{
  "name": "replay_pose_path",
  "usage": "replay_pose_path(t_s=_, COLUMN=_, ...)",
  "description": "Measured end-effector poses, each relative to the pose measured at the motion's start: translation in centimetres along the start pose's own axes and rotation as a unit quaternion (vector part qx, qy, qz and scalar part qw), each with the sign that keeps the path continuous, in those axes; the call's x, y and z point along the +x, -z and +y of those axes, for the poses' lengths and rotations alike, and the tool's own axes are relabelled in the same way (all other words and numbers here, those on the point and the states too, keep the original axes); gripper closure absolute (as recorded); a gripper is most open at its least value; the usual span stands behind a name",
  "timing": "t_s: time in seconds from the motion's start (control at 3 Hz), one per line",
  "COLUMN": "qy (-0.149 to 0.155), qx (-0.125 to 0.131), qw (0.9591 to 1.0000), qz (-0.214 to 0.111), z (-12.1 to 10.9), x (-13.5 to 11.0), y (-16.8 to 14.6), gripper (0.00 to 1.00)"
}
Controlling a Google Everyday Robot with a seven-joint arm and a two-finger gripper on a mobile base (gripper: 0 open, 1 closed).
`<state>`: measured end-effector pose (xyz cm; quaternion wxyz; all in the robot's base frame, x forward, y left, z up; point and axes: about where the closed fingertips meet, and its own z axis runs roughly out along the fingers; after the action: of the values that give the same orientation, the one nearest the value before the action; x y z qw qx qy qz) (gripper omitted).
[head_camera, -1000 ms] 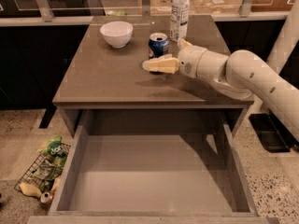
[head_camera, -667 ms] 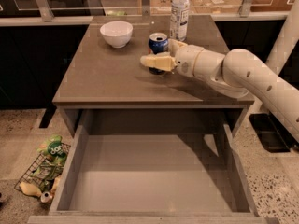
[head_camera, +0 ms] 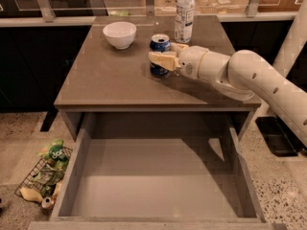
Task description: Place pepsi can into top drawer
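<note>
The pepsi can (head_camera: pixel 159 42), dark blue with a silver top, stands upright on the grey-brown cabinet top (head_camera: pixel 105 80), right of centre. My gripper (head_camera: pixel 162 52) has come in from the right at can height and sits around the can, with its cream-coloured tip crossing the front of the can's lower half. The white arm (head_camera: pixel 240 73) stretches off to the right. The top drawer (head_camera: pixel 144 176) is pulled open below the cabinet's front edge, and its flat grey bottom is bare.
A clear plastic bottle (head_camera: pixel 184 14) stands just behind and right of the can. A white bowl (head_camera: pixel 120 34) sits at the back left of the top. A wire basket of snack packs (head_camera: pixel 45 174) lies on the floor to the drawer's left.
My gripper has moved left and further back, from beside the can to around it. The can has shifted slightly left; the bottle and the bowl have not moved.
</note>
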<state>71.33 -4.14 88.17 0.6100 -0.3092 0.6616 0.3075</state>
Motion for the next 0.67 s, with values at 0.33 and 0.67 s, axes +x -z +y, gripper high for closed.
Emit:
replay_pose_path(t_s=0.33, qy=0.000, qx=-0.002, qw=1.0000, qz=0.000, z=0.19, x=-0.03, y=-0.20, gripper=0.92)
replay_pose_path(t_s=0.67, qy=0.000, qx=-0.003, qw=1.0000, qz=0.000, z=0.33, x=-0.05, y=-0.34, gripper=1.00)
